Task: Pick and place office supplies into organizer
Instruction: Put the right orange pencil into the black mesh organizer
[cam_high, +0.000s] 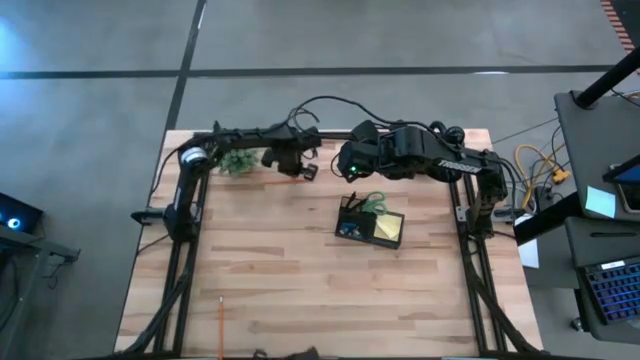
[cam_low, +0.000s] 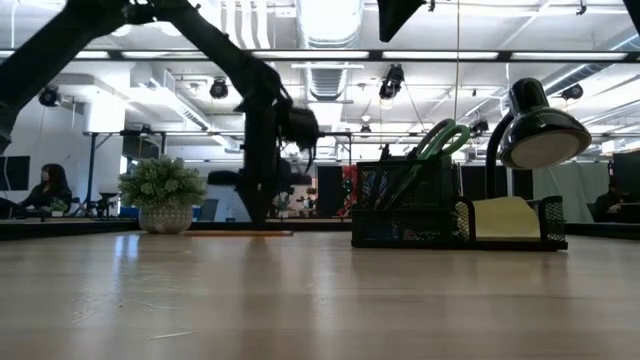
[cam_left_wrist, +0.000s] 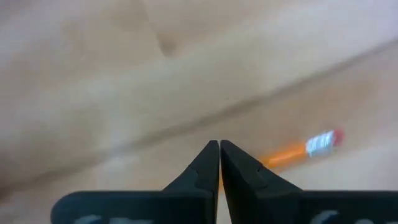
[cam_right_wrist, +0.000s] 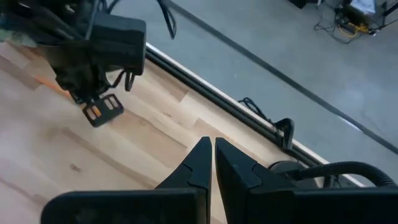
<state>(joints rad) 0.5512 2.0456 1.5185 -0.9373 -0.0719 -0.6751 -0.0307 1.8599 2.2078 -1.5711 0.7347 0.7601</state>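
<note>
An orange pencil (cam_left_wrist: 292, 154) lies flat on the wood, its eraser end (cam_left_wrist: 323, 142) showing just past my left gripper (cam_left_wrist: 219, 148). That gripper is shut and hovers over the table's far part (cam_high: 300, 170), with the pencil (cam_high: 285, 182) beside it. My right gripper (cam_right_wrist: 212, 144) is shut and hangs near the far edge, above the black organizer (cam_high: 370, 226). The organizer (cam_low: 455, 215) stands on the table and holds the green-handled scissors (cam_low: 445, 138), dark pens and the yellow pad (cam_high: 390, 230). A second pencil (cam_high: 220, 318) lies near the near-left edge.
A small potted plant (cam_low: 163, 195) stands at the far left, close to my left arm. A black desk lamp (cam_low: 545, 130) rises behind the organizer. Bare wood (cam_high: 300, 290) spreads over the table's near half. People sit in the room beyond the table.
</note>
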